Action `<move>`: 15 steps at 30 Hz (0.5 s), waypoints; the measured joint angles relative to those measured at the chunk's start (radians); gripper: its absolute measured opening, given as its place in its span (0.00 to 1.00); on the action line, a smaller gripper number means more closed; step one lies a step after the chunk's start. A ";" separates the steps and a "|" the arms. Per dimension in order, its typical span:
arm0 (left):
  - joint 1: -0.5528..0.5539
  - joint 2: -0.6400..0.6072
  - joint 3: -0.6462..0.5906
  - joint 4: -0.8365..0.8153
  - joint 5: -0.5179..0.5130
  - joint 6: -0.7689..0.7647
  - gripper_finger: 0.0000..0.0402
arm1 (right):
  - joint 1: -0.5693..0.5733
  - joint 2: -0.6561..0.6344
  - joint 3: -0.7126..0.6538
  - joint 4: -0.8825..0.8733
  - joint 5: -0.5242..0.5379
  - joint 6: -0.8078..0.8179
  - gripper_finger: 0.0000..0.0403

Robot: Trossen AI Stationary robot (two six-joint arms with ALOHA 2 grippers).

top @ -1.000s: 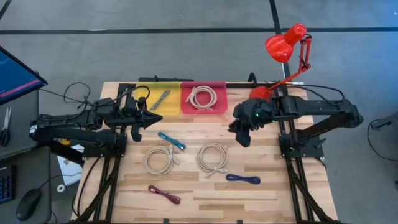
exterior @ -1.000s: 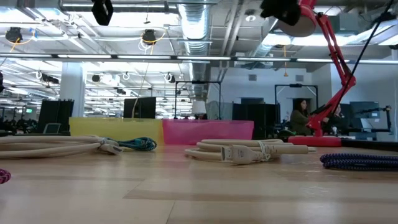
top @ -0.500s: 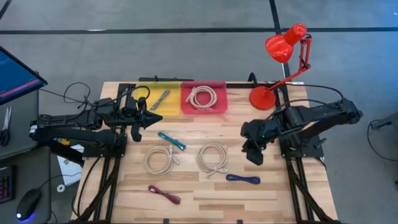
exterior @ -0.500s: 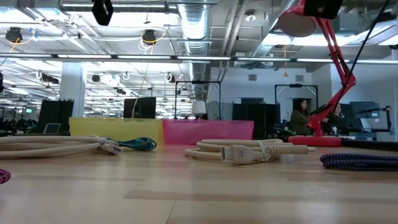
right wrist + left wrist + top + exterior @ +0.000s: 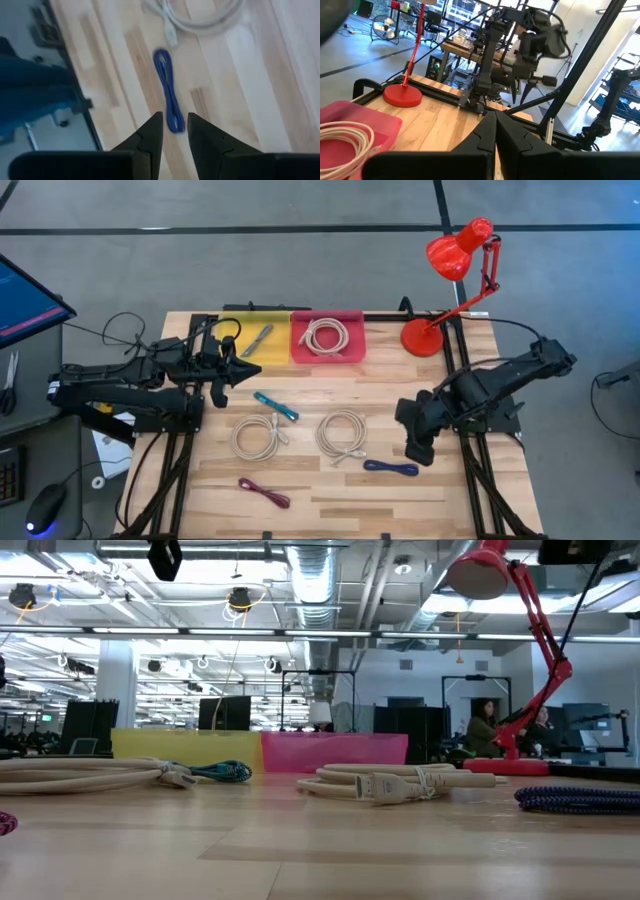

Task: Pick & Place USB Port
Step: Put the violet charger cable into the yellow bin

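A dark blue coiled USB cable (image 5: 391, 468) lies flat on the wooden table near its front right; it also shows in the right wrist view (image 5: 167, 90) and the low view (image 5: 575, 800). My right gripper (image 5: 420, 450) hangs just right of and above it, pointing steeply down. Its fingers (image 5: 174, 125) stand a little apart, with nothing between them. My left gripper (image 5: 250, 370) waits at the table's left, level and shut (image 5: 495, 125), holding nothing.
Two white cable coils (image 5: 258, 435) (image 5: 342, 432), a teal cable (image 5: 275, 405) and a maroon cable (image 5: 264, 493) lie on the table. At the far edge a red bin (image 5: 352, 350) holds a white cable, beside a yellow bin (image 5: 236, 330). A red lamp (image 5: 424, 338) stands far right.
My right gripper has swung from beside the lamp's base toward the table's near edge and a little to the right. It now hangs over the blue cable, and it has tipped further down and rolled on the way. Its finger gap looks unchanged.
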 joint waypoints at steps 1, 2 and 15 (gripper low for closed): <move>0.000 0.000 0.000 0.000 0.000 0.000 0.02 | 0.012 0.013 0.000 -0.010 0.000 0.007 0.20; 0.000 0.000 0.000 0.000 0.000 0.000 0.02 | 0.022 0.026 0.000 -0.018 -0.002 0.011 0.20; 0.000 0.000 0.000 0.000 0.000 0.000 0.02 | 0.115 0.210 0.000 -0.036 -0.053 0.028 0.47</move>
